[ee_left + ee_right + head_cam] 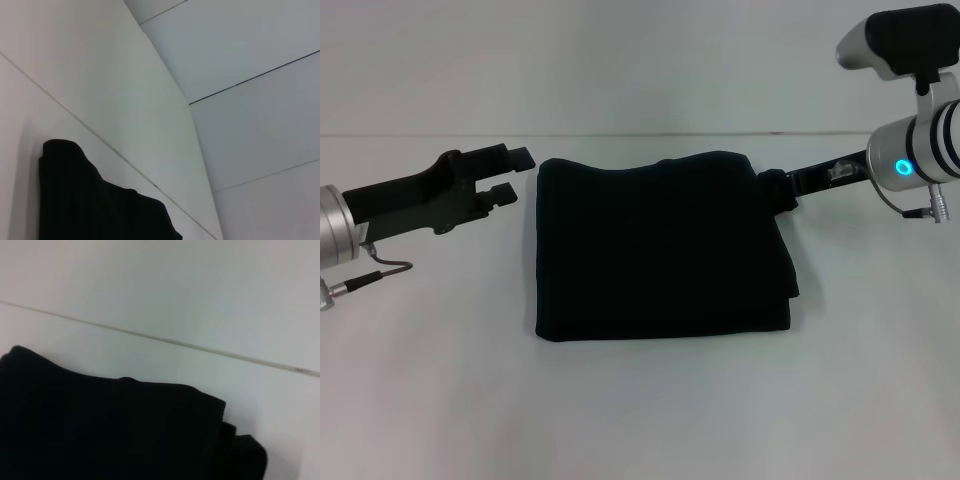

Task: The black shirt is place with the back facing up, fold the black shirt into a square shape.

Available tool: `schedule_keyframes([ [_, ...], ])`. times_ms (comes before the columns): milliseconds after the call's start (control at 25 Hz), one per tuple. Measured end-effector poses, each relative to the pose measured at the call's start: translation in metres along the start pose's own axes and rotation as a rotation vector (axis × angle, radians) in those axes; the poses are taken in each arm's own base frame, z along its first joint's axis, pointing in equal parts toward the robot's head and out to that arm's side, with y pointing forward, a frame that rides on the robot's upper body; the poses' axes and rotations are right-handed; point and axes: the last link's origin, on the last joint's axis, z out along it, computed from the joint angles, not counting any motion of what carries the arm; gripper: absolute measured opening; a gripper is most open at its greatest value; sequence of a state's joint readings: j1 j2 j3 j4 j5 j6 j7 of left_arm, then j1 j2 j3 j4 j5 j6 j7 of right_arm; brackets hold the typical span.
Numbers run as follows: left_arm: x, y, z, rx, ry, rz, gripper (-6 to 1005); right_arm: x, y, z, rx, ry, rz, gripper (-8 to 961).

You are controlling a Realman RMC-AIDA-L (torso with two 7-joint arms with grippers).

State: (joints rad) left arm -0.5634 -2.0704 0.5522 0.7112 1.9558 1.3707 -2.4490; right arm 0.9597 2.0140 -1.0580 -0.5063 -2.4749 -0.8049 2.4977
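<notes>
We find the black shirt (660, 250) lying folded on the white table (640, 410), roughly at the middle of the head view. It forms a near-square block, somewhat wider than deep. Its near edge and left edge run fairly straight; the far edge is wavy, with a slight rise toward the far right corner. Along the right side we see stacked layers, the edges stepping out slightly at the near right corner. No lettering shows on the upper face.

The left gripper (516, 172) sits just beside the shirt's far left corner, apart from the cloth by a narrow strip of table. Its two black fingers (510, 155) point toward the shirt and stand spread, with a clear gap between them and nothing held.

The right gripper (775, 188) reaches in from the right and meets the shirt at its far right corner. Its black tip merges with the black cloth there; the jaws are nearly shut, but we cannot tell whether cloth lies between them.

The left wrist view shows one rounded corner of the shirt (90, 200) on the table, with a pale wall (240, 60) beyond. The right wrist view shows the shirt (100, 430) close up, its layered edge (235, 450) stepped at one corner, and a seam line (165, 341) where table meets wall.
</notes>
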Motion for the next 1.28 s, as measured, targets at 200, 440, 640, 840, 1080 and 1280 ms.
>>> schedule_keyframes([
  [200, 0.0, 0.002, 0.001, -0.012, 0.001, -0.002, 666, 0.0, 0.001, -0.003, -0.047, 0.003, 0.109, 274],
  [440, -0.002, 0.002, 0.002, -0.017, 0.0, -0.005, 666, 0.001, 0.0, -0.008, -0.094, 0.015, 0.291, 421],
  [640, -0.003, 0.003, 0.003, -0.023, 0.001, 0.0, 666, 0.008, 0.002, -0.003, -0.092, 0.043, 0.336, 447],
  [840, -0.002, 0.003, 0.004, -0.026, 0.008, 0.0, 666, 0.01, 0.004, 0.002, -0.079, 0.04, 0.337, 447],
  [1080, -0.002, 0.003, 0.005, -0.026, 0.009, -0.001, 666, 0.014, 0.006, 0.006, -0.071, 0.039, 0.342, 447],
  [1280, -0.003, 0.002, 0.005, -0.026, 0.01, -0.002, 666, 0.019, 0.01, 0.011, -0.072, 0.041, 0.354, 447],
])
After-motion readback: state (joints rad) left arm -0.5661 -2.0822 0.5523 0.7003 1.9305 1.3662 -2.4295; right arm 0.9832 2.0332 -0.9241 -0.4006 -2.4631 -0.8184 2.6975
